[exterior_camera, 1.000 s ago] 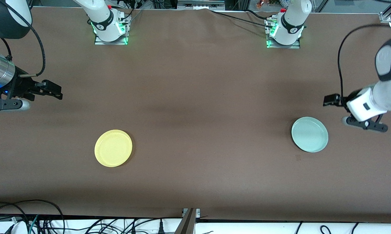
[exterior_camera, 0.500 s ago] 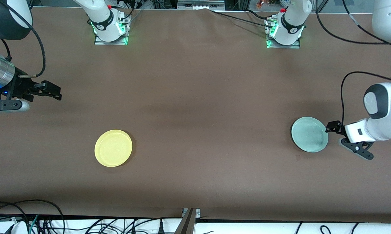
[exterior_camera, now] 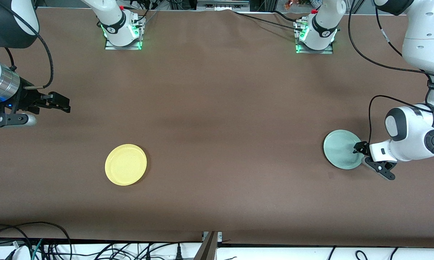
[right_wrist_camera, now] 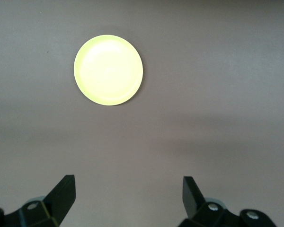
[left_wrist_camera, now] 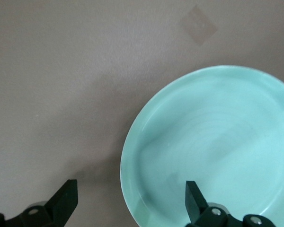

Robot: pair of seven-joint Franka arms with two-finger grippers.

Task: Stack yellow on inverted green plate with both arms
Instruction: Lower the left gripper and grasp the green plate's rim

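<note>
Left gripper (exterior_camera: pixel 360 148) — fingers spread wide, low at the green plate's (exterior_camera: pixel 341 149) rim, one finger over the plate and the other over bare table (exterior_camera: pixel 217 119) just beside it; holding nothing. Green plate lies rim-up toward the left arm's end. Right gripper (exterior_camera: pixel 60 102) — fingers likewise spread, empty, waiting over the right arm's end. Yellow plate (exterior_camera: pixel 125 164) lies rim-up, nearer the front camera, well apart from the green plate.

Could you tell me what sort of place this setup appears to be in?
Probably a robotics lab: two arms bolted to a brown-covered table, loose cables along its edge, and only a yellow plate and green plate laid out.
</note>
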